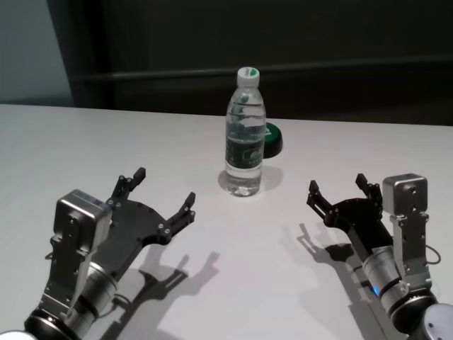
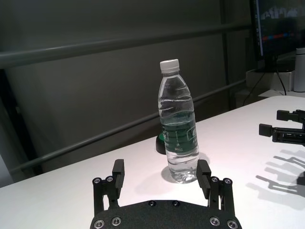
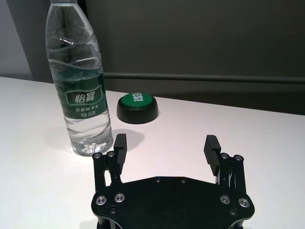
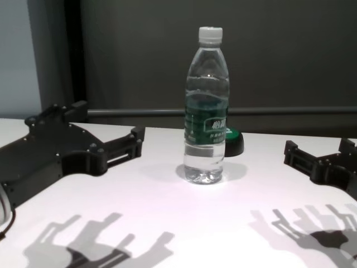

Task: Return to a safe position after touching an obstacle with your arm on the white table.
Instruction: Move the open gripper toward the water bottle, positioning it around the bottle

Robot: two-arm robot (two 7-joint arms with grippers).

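A dark wall backs the white table [image 1: 85, 142]. I see the obstacle [image 1: 245, 134], a clear bottle, upright mid-table with a black green-topped dome [image 1: 272, 139] just behind it. My left gripper [image 1: 163, 193] hovers near the bottle's left, angled toward it, fingers spread, empty. My right gripper [image 1: 338, 188] hovers right of it, likewise spread.

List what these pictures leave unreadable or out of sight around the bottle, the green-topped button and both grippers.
- Black button: in the head view the water bottle hides its left part; in the chest view, most of it.
- Bottle cap: cut off by the frame's edge in the right wrist view.
- Small label print: too small to read in the left wrist view.
- Right gripper: cut off by the chest view's edge.
- Left gripper: open, away from the bottle.
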